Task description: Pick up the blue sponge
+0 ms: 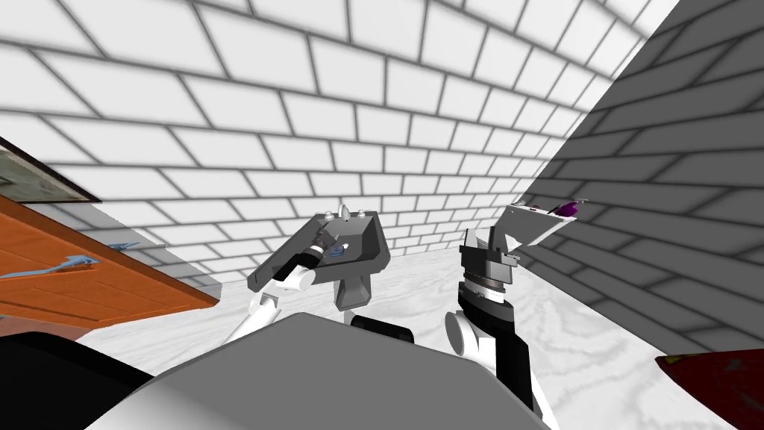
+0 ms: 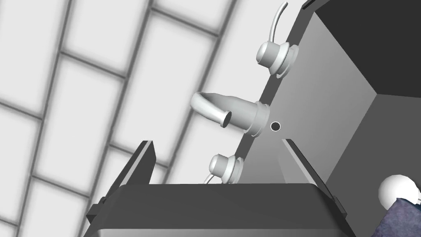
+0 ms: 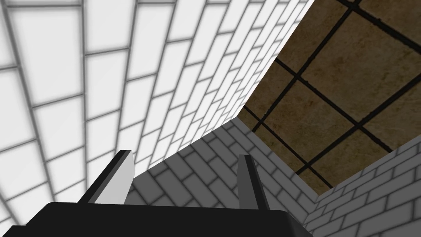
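Centre of the head view: the left gripper [image 1: 326, 243] reaches into a grey sink [image 1: 373, 246], its fingers apart and empty. The blue sponge [image 1: 337, 251] lies in the basin just beside it, seemingly untouched, outside the gap between the fingers, near the tap [image 2: 230, 111]. Centre-right, the right gripper [image 1: 481, 237] points upward, fingers spread.

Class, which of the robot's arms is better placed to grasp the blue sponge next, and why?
Left. The left gripper is open at the grey sink, close to the blue sponge; the right gripper is raised off to the sink's side.
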Motion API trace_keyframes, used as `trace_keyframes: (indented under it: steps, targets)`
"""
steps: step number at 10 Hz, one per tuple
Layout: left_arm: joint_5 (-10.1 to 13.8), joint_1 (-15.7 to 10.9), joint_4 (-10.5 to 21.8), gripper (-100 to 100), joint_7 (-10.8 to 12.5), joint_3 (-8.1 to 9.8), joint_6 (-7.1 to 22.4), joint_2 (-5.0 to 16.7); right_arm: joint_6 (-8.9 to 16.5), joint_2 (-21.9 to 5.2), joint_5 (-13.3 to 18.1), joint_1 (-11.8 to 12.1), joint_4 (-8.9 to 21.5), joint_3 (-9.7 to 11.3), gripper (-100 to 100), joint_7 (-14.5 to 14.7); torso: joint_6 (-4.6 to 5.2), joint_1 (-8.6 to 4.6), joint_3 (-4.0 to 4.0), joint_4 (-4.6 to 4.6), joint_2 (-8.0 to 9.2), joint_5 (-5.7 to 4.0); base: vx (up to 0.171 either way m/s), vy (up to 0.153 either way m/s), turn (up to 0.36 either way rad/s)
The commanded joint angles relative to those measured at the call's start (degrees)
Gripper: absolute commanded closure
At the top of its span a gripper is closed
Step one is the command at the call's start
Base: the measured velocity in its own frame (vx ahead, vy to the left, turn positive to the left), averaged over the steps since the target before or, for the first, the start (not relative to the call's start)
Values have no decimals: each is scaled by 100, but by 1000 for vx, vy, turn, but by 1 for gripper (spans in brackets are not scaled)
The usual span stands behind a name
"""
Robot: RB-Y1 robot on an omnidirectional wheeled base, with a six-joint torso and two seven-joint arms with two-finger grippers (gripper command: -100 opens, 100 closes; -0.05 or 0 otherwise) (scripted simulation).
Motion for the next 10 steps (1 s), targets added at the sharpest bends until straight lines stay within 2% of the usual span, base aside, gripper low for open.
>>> trace_keyframes:
  steps: [1,2,3,4,5,6,7,8,9,10]
  targets:
    - [57,8,10,-100,35,32,163,65,0,0,0,0,0,0,0,0,0,0,0,0,0,0,5,-14,18]
    - [295,-112,251,-100,116,92,397,247,0,0,0,0,0,0,0,0,-2,4,4,1,6,1,12,-30,-164]
    - [295,-112,251,-100,116,92,505,247,0,0,0,-1,0,0,0,0,3,1,3,1,5,0,14,-26,-81]
    - [532,-229,496,-100,194,145,675,433,0,0,0,0,0,0,0,0,-1,0,3,1,5,0,22,-36,-145]
    - [532,-229,496,-100,194,145,856,433,0,0,0,0,0,0,0,0,2,-3,2,1,2,-1,19,-31,-89]
    - [532,-229,496,-100,194,145,908,433,0,0,0,0,0,0,0,0,-1,-2,2,1,3,-1,9,-14,4]
    - [769,-344,743,-100,266,192,1132,622,0,0,0,0,0,0,0,0,-2,3,4,1,6,0,12,-28,-143]
    - [769,-344,743,-100,266,192,1262,622,0,0,0,-1,0,0,0,0,2,0,3,1,5,0,14,-26,-95]
    - [1002,-455,992,-100,334,231,1418,815,0,0,0,0,0,0,0,0,-1,0,3,1,5,0,27,-37,-162]
    - [1002,-455,992,-100,334,231,1564,815,0,0,0,0,0,0,0,0,2,-3,1,0,1,-1,28,-31,-89]
